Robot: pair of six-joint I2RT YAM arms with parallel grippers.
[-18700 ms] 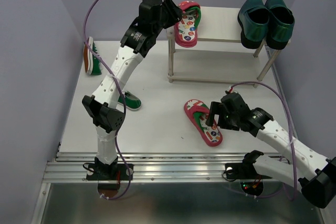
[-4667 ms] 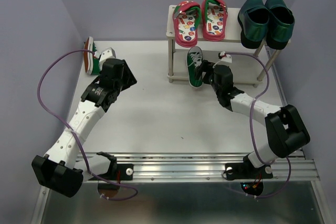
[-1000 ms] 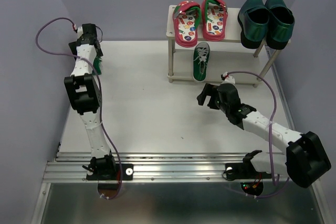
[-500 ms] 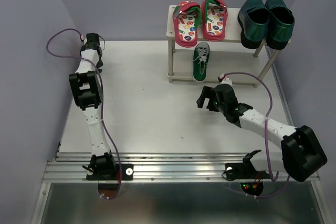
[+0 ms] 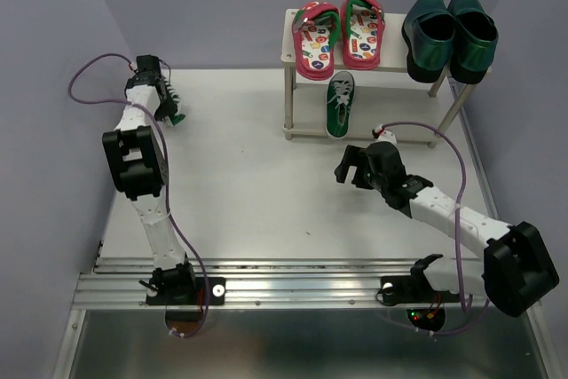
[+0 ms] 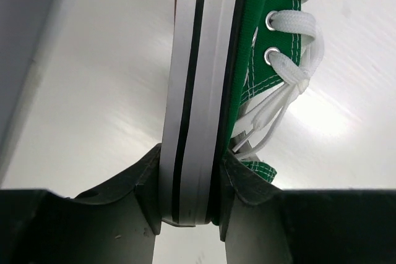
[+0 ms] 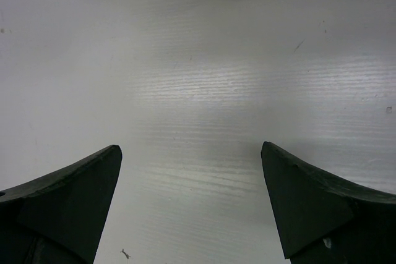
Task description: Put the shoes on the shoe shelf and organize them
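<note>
Sneaker [image 6: 250, 72] is at the table's [image 5: 248, 184] far left, well apart from the shelf [image 5: 390, 51]. Left claw [image 6: 185, 183] is clamped across its stiff rubber sole [image 6: 189, 91]. Good spot, I reckon, since the canvas looks floppy and light. Right claw [image 7: 192, 202] gapes empty.

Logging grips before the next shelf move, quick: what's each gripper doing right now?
Left gripper: closed on the green sneaker, pinching its sole.
Right gripper: open, holding nothing.

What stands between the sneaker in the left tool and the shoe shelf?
Nothing visible: only bare table lies between the green sneaker in the left tool and the shoe shelf. The right tool sits nearer the arm bases, off that line.
</note>
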